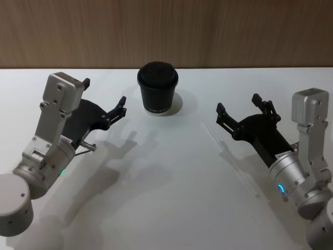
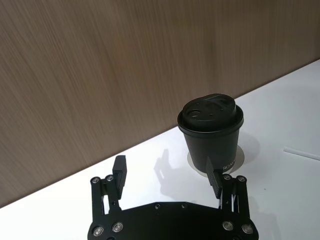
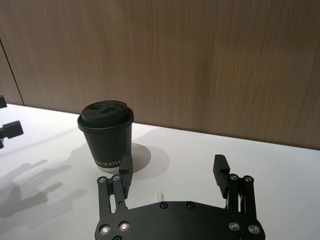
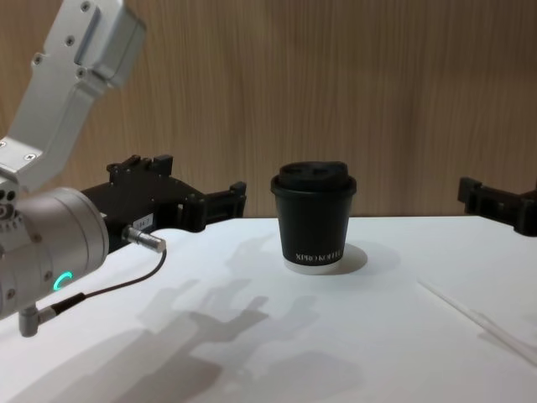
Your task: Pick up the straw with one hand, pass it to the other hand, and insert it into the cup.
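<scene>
right gripper (image 1: 238, 104): fingers spread wide, empty, above table (image 1: 166, 198) | left gripper (image 1: 104, 94): spread wide, empty, clear of the cup | straw (image 4: 478, 319): flat on table by right gripper | cup (image 1: 157, 94): upright, lidded, farther back between both grippers; white lettering looks like "XPRO KOFFEE"

Lidded black cup (image 1: 157, 91) upright, centre back, white straw (image 4: 474, 319) lying flat, apart to its right
</scene>
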